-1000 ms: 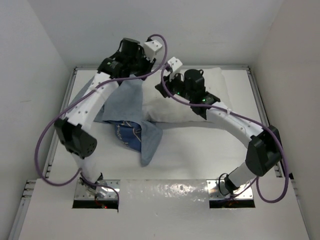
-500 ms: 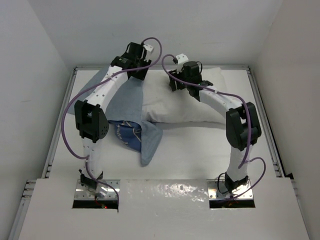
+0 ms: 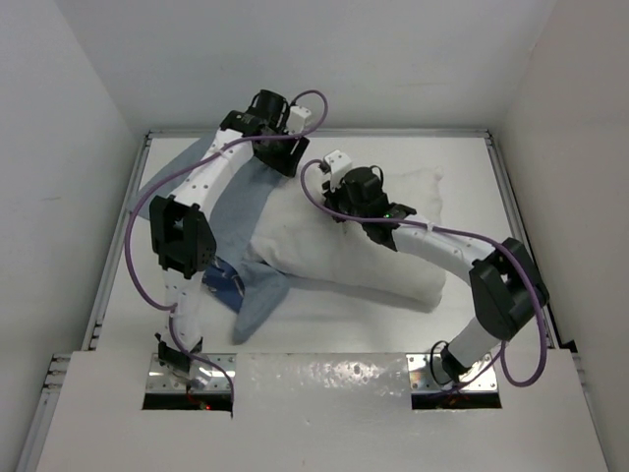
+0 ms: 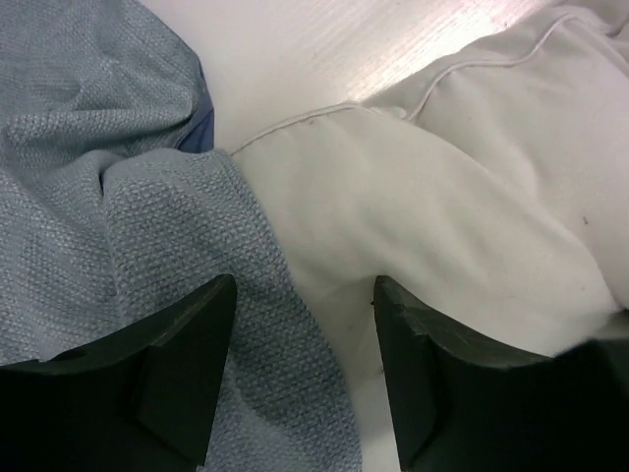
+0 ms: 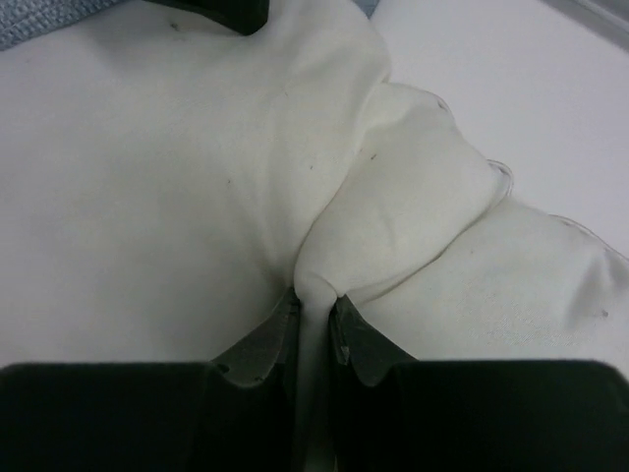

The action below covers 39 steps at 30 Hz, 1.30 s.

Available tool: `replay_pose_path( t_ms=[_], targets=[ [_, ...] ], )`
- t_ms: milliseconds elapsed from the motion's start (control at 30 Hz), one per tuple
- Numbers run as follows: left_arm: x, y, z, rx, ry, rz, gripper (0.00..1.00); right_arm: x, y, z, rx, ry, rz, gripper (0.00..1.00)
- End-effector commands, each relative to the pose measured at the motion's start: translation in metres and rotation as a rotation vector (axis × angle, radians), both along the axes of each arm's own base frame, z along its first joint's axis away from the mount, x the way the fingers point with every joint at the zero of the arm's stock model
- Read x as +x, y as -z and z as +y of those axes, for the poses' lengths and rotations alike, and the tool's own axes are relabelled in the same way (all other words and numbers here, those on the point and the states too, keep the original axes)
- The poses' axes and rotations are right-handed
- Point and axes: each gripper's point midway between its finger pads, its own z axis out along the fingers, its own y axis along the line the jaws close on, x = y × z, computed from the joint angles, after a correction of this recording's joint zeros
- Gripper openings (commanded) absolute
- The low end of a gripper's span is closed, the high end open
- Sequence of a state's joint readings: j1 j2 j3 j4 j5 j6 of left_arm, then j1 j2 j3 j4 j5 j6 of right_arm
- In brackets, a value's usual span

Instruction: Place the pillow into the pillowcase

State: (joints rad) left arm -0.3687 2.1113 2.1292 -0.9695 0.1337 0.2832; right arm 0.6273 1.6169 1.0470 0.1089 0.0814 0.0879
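The white pillow (image 3: 354, 261) lies slantwise across the middle of the table, its left end over the pillowcase (image 3: 257, 295). The blue pillowcase is spread at the left, partly under the left arm, with a grey-blue flap sticking out towards the near edge. My right gripper (image 3: 334, 202) is shut on a pinched fold of the pillow (image 5: 177, 177) near its far edge; the fold runs between the jaws (image 5: 313, 300). My left gripper (image 3: 287, 162) is open (image 4: 305, 290), hovering over where the pillowcase edge (image 4: 98, 197) meets the pillow (image 4: 442, 197), holding nothing.
The white table (image 3: 373, 329) has raised rails along its left (image 3: 116, 265) and right (image 3: 516, 226) sides and white walls all round. A dark finger of the left gripper (image 5: 236, 12) shows at the top of the right wrist view.
The right gripper has dragged the pillow towards the near left, so it now covers more of the pillowcase. The left gripper has shifted lower and nearer.
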Motion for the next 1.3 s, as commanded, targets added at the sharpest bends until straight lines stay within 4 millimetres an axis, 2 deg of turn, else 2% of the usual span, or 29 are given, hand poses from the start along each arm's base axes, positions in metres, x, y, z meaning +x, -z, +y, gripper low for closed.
replay_pose_path(
  t_ms=[0,33,67,133,233,267,300,333,433,467,500,533,567,600,633,667,700,733,767,800,867,900,967,1000,1033,1133,1200,1233,1267],
  targets=[
    [-0.006,-0.023,0.001,0.005,0.053,-0.040,0.57,-0.026,0.011,0.015,0.089,0.017,0.123,0.14],
    [-0.008,-0.012,0.014,0.074,0.027,-0.028,0.55,-0.029,0.006,0.015,0.108,0.028,0.121,0.13],
    [-0.009,-0.004,0.025,0.124,0.016,-0.019,0.49,-0.034,0.005,0.019,0.134,0.041,0.131,0.12],
    [-0.014,0.011,0.041,0.182,-0.004,0.011,0.44,-0.043,0.005,0.023,0.162,0.040,0.133,0.11],
    [-0.015,0.015,0.052,0.234,-0.018,0.012,0.30,-0.054,-0.002,0.030,0.203,0.032,0.139,0.10],
    [-0.014,0.016,0.053,0.236,-0.020,0.011,0.15,-0.058,-0.007,0.033,0.222,0.023,0.140,0.10],
    [-0.014,0.015,0.054,0.241,-0.026,0.009,0.05,-0.059,-0.010,0.034,0.229,0.021,0.140,0.10],
    [-0.013,0.013,0.054,0.239,-0.029,0.003,0.00,-0.061,-0.012,0.035,0.234,0.016,0.139,0.10],
    [-0.007,-0.012,0.044,0.183,-0.014,-0.051,0.00,-0.061,-0.031,0.034,0.226,-0.007,0.100,0.14],
    [-0.008,-0.021,0.035,0.136,0.020,-0.064,0.00,-0.059,-0.040,0.033,0.203,-0.023,0.069,0.17],
    [-0.004,-0.041,0.028,0.103,0.038,-0.109,0.00,-0.055,-0.056,0.034,0.187,-0.036,0.041,0.21],
    [-0.005,-0.053,0.025,0.085,0.046,-0.133,0.00,-0.050,-0.066,0.035,0.171,-0.050,0.011,0.31],
    [-0.004,-0.061,0.023,0.075,0.053,-0.155,0.04,-0.043,-0.065,0.033,0.098,-0.076,-0.014,0.37],
    [-0.003,-0.069,0.023,0.070,0.055,-0.174,0.07,-0.035,-0.087,0.037,0.084,-0.091,-0.038,0.45],
    [-0.001,-0.069,0.024,0.081,0.052,-0.180,0.09,-0.027,-0.090,0.038,0.068,-0.099,-0.043,0.56],
    [0.002,-0.067,0.032,0.120,0.030,-0.191,0.10,-0.013,-0.095,0.031,0.059,-0.089,-0.050,0.71],
    [0.000,-0.055,0.036,0.144,0.025,-0.169,0.10,0.002,-0.098,0.034,0.069,-0.087,-0.039,0.76],
    [0.000,-0.048,0.043,0.183,0.011,-0.162,0.08,0.016,-0.099,0.026,0.115,-0.085,-0.009,0.80],
    [0.000,-0.042,0.049,0.212,0.002,-0.153,0.06,0.026,-0.108,0.028,0.156,-0.095,-0.006,0.86],
    [-0.005,-0.027,0.053,0.235,0.006,-0.117,0.04,0.038,-0.092,0.028,0.169,-0.093,0.037,0.88],
    [-0.008,-0.018,0.059,0.262,0.001,-0.098,0.00,0.053,-0.094,0.030,0.185,-0.125,0.049,0.93],
    [-0.009,-0.014,0.060,0.259,0.005,-0.085,0.00,0.058,-0.072,0.033,0.150,-0.134,0.091,0.94],
    [-0.011,-0.015,0.054,0.202,0.026,-0.068,0.00,0.059,-0.068,0.045,0.155,-0.197,0.111,0.96],
    [-0.011,-0.021,0.048,0.172,0.043,-0.073,0.01,0.061,-0.055,0.050,0.157,-0.208,0.137,0.98],
    [-0.012,-0.025,0.044,0.150,0.050,-0.073,0.16,0.061,-0.053,0.054,0.178,-0.217,0.151,0.98],
    [-0.009,-0.037,0.032,0.083,0.066,-0.088,0.45,0.065,-0.042,0.065,0.234,-0.233,0.163,0.99],
    [-0.008,-0.035,0.030,0.071,0.063,-0.085,0.47,0.070,-0.038,0.072,0.268,-0.239,0.153,0.99],
    [-0.007,-0.032,0.032,0.071,0.057,-0.080,0.48,0.071,-0.025,0.075,0.278,-0.233,0.181,0.99],
    [-0.008,-0.026,0.034,0.075,0.051,-0.066,0.48,0.071,-0.022,0.079,0.292,-0.249,0.191,0.99]
  ],
)
